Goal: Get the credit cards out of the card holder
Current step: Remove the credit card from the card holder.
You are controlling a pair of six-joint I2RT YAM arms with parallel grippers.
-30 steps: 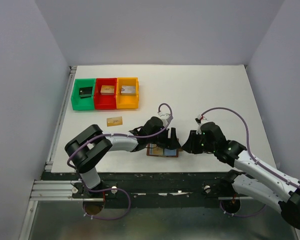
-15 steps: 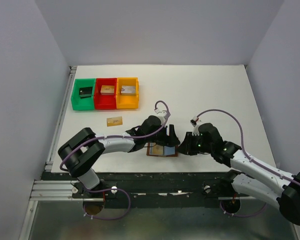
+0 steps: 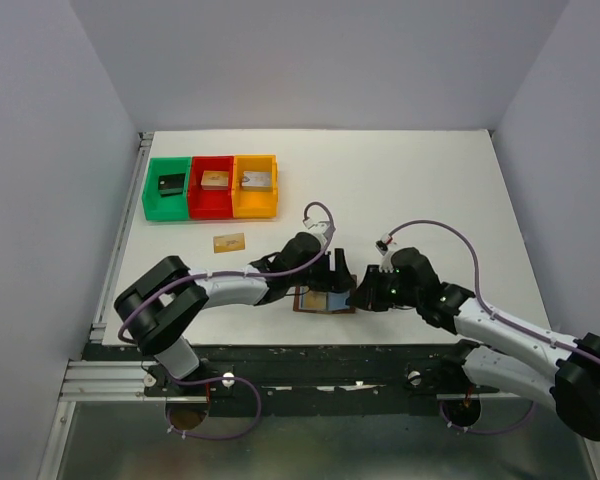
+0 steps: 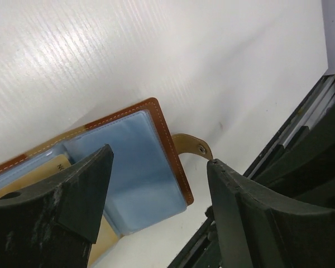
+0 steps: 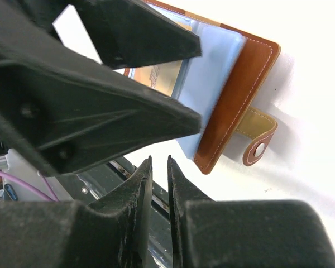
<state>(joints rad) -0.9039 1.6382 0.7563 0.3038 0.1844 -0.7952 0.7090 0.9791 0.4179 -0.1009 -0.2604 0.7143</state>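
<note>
where it lies open, card holder [image 4: 166,139] shows stitched leather.

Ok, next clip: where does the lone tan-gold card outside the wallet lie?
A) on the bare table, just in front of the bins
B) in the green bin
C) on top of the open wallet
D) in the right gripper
A: the tan-gold card lies flat on the table, just nearer the arms than the red bin, apart from the wallet.

Looks like a robot lab, not a home. Plain grey walls [image 3: 310,60] around a bare white table [image 3: 420,180], metal rails [image 3: 110,375] along the front, purple cables [image 3: 450,225] on two robot arms [image 3: 220,285].
</note>
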